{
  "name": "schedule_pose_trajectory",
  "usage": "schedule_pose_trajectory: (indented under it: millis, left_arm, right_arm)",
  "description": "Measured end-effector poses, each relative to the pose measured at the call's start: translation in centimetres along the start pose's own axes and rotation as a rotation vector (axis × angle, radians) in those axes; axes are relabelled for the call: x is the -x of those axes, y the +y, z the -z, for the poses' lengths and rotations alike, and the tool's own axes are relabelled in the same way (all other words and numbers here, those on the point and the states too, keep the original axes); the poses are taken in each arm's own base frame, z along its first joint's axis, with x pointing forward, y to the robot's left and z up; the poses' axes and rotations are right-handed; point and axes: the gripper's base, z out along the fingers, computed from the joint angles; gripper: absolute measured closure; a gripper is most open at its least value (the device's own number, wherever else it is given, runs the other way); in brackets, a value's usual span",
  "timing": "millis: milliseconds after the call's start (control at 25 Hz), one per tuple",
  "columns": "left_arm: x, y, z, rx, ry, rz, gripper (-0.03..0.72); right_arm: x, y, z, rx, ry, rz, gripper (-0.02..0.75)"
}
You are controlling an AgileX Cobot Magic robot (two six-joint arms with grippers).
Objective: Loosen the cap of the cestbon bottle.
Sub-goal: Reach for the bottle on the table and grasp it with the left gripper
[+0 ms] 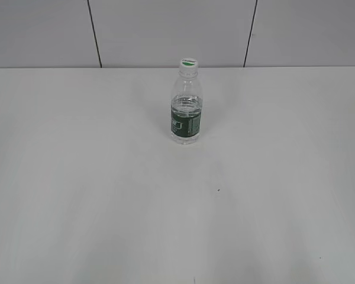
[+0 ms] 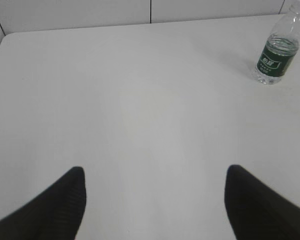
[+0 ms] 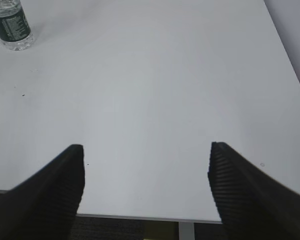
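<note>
The small clear plastic cestbon bottle (image 1: 186,105) with its white round cap (image 1: 189,62) is standing upright on the white worktop (image 1: 77,177), far side, cap fully showing only in the exterior view. Left gripper (image 2: 155,200) and right gripper (image 3: 146,175) are hovering spread wide, holding nothing; the right wrist view is cropping the bottle's top.

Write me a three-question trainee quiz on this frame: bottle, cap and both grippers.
1. True or false: the cap is on the cestbon bottle.
2. Multiple choice: the bottle is A) lying on its side, B) standing upright on the table, C) held in the left gripper.
3. Fill in: the left gripper and the right gripper are both ____, with nothing between their fingers.

Key: 1 true. 2 B. 3 open. Both grippers are far from the bottle, which shows only in a top corner of each wrist view.
</note>
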Motion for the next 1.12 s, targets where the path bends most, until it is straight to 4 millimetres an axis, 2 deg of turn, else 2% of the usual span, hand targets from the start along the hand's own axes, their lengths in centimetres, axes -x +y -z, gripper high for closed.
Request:
schedule_pose_trajectory:
  millis: [720,840,960,1120]
  left_arm:
    - [0.4,0.0,0.2,0.0,-0.031,0.0,0.193]
    - [1.9,0.0,0.7,0.006,-0.123,0.0,0.193]
    - [4.0,0.2,0.1,0.013,-0.201,-0.01,0.193]
    - [7.3,0.4,-2.0,0.016,-0.274,-0.04,0.193]
  right_arm:
    - [0.0,0.0,0.0,0.0,0.0,0.0,0.148]
    - [0.0,0.0,0.0,0.0,0.0,0.0,0.148]
    - [0.0,0.0,0.0,0.0,0.0,0.0,0.148]
    - [0.0,0.0,0.0,0.0,0.0,0.0,0.148]
